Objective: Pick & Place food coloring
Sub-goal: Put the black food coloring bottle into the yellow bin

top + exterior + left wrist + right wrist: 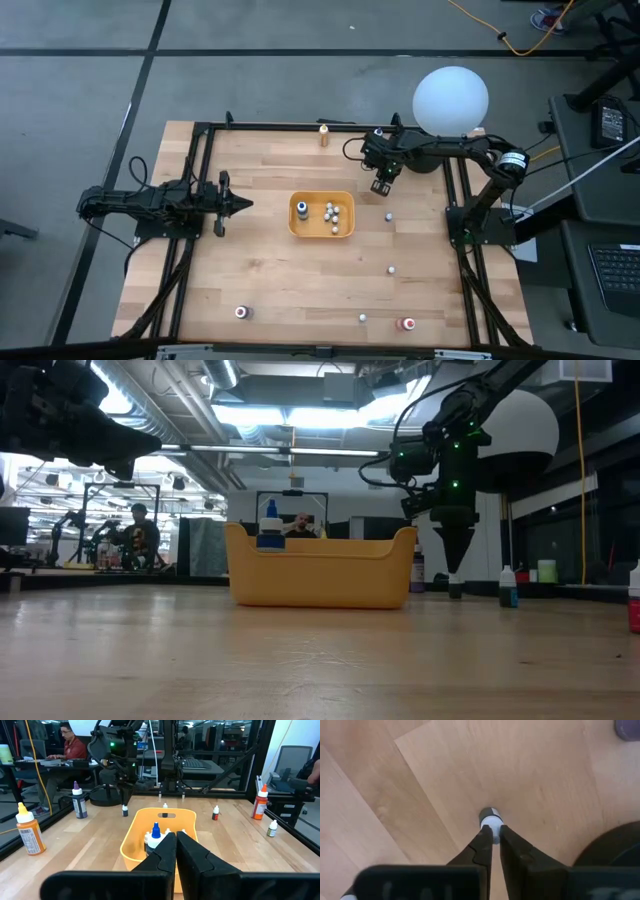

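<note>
No legible text, label or number anywhere.

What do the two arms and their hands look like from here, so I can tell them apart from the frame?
Both arms are black and jointed, with black cables along them. The right arm has a silver band near its elbow and green lights in the low view. Each hand, left hand and right hand, ends in two matte black, tapered fingers.

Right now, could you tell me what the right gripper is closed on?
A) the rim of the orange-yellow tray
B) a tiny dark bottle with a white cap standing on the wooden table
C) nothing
B: in the right wrist view the right gripper pinches the tiny dark bottle with a white cap on the wooden table.
</note>
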Available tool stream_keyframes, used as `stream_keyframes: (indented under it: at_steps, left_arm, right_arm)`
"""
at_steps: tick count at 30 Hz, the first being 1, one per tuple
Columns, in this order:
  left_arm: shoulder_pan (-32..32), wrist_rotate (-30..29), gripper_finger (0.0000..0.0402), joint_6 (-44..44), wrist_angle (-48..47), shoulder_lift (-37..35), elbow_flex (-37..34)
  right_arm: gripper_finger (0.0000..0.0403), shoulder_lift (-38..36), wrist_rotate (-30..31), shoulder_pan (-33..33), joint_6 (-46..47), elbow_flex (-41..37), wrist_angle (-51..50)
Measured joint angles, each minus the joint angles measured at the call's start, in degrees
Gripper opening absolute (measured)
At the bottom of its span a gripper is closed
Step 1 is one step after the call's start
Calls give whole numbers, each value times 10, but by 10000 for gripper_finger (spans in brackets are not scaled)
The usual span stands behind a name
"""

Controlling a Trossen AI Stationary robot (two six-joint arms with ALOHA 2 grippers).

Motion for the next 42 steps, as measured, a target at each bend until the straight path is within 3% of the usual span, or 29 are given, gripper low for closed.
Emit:
stream_keyframes:
  at_steps: [8, 25, 42]
  left_arm:
    - [0, 0, 10, 0, 0, 0, 0]
    - [0, 0, 9, 0, 0, 0, 0]
    - [0, 0, 6, 0, 0, 0, 0]
  right_arm:
    - [37, 0, 0, 0, 0, 0, 0]
    - [137, 3, 0, 0, -14, -3, -10]
    - [122, 39, -4, 0, -12, -2, -14]
